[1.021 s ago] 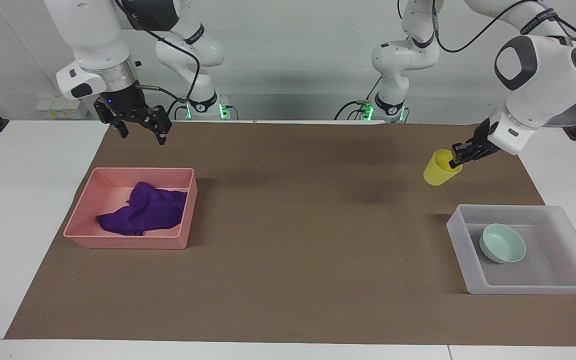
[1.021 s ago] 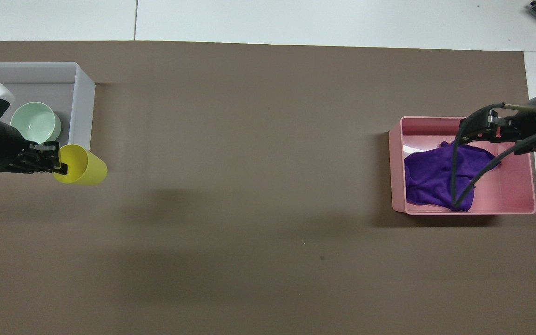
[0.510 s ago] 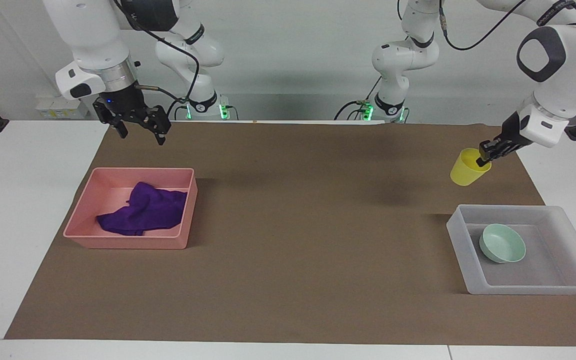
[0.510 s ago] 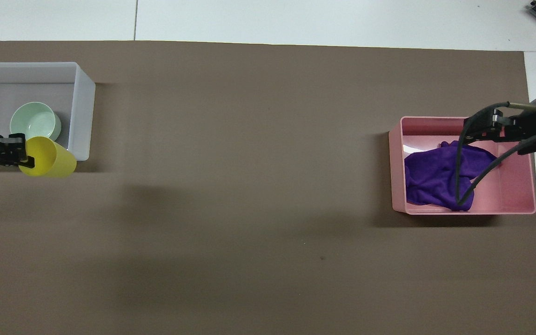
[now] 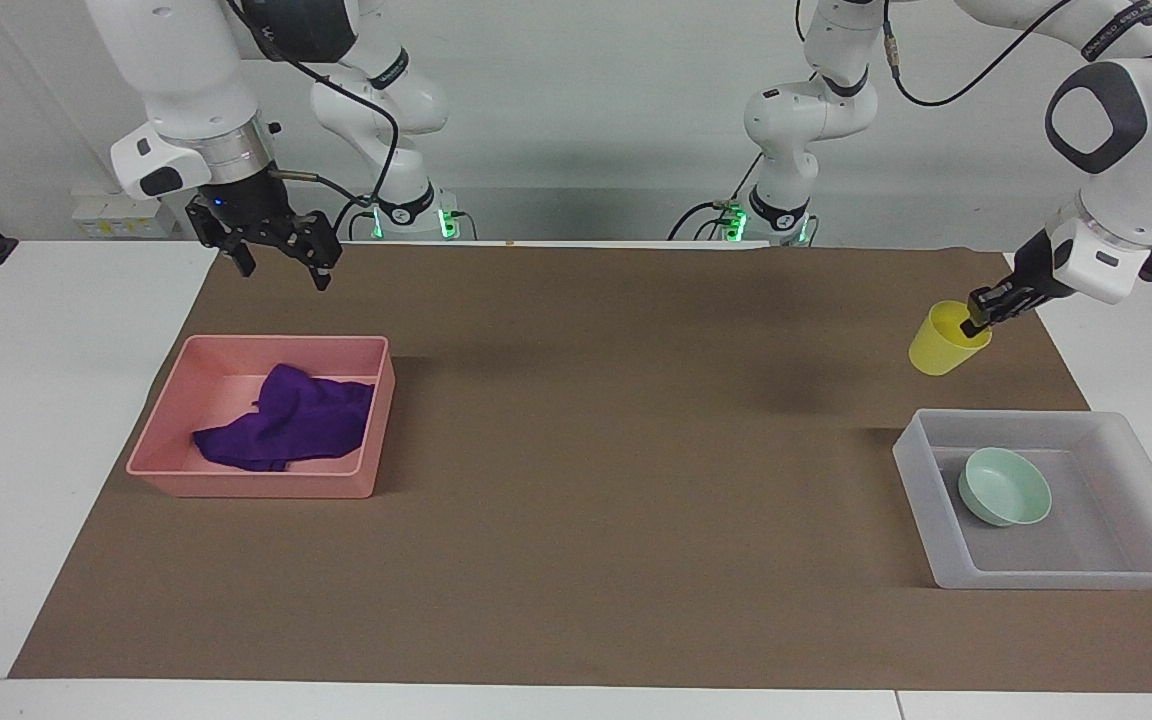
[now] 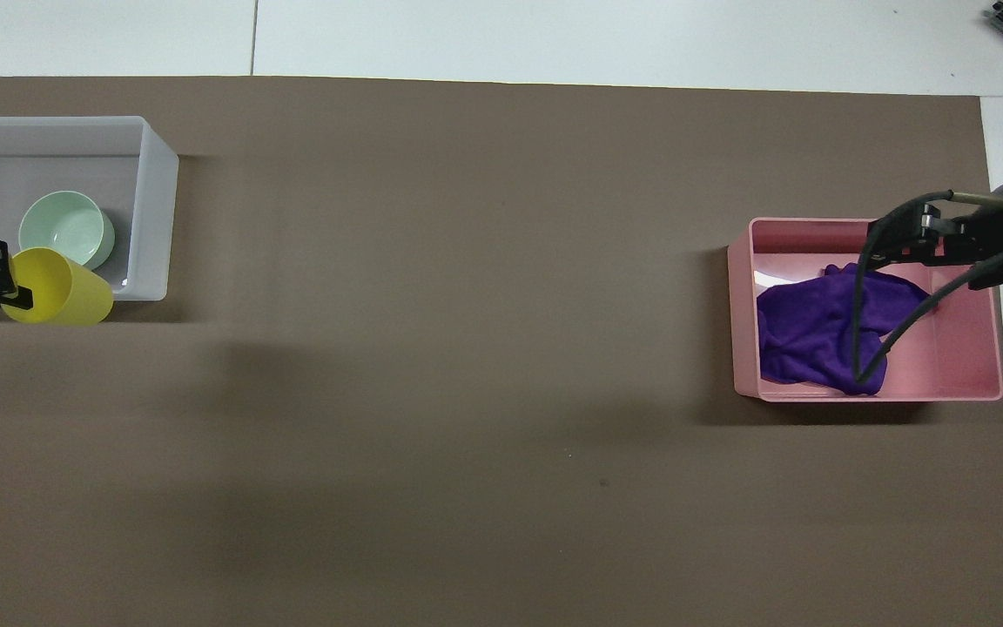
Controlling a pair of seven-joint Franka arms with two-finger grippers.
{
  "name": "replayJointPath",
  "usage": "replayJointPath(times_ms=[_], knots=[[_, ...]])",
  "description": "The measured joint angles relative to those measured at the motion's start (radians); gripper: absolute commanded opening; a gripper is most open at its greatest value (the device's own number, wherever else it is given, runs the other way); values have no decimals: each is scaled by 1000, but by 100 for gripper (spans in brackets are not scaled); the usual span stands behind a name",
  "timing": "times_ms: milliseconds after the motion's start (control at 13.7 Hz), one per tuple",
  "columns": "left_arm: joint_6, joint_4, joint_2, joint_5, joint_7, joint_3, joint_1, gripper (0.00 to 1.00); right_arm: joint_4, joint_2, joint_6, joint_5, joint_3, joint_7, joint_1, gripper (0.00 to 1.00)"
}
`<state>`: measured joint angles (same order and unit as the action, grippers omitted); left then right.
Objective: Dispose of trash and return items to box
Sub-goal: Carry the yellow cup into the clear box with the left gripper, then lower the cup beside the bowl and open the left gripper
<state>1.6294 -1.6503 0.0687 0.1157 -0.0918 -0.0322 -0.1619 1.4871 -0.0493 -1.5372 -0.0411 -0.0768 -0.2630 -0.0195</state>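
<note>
While the left gripper (image 5: 978,318) is pinching the rim of the small yellow plastic cup (image 5: 944,343) up over the brown mat (image 5: 616,450), the pale mint-green bowl (image 5: 1004,486) is sitting in the translucent whitish plastic tray (image 5: 1151,495). Right gripper (image 5: 278,263) is hanging spread open, holding nothing, over the opaque pink tray (image 5: 266,484) where the deep-purple cloth rag (image 5: 291,420) is lying

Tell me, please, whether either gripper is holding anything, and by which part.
The left gripper holds the yellow cup by its rim, one finger inside the mouth, in the air. The right gripper holds nothing and waits with open fingers.
</note>
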Motion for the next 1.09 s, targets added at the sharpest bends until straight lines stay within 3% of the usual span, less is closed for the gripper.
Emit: replayJointPath(times_ms=[292, 510, 802, 1094], knots=[[-13, 90, 23, -41, 36, 21, -63, 0, 0, 0, 0, 0, 0, 0, 0, 100], [108, 143, 160, -61, 97, 28, -133, 0, 0, 0, 0, 0, 0, 0, 0, 100], [265, 167, 343, -61, 103, 19, -140, 0, 0, 0, 0, 0, 0, 0, 0, 100], [292, 179, 386, -61, 103, 14, -132, 0, 0, 0, 0, 0, 0, 0, 0, 100]])
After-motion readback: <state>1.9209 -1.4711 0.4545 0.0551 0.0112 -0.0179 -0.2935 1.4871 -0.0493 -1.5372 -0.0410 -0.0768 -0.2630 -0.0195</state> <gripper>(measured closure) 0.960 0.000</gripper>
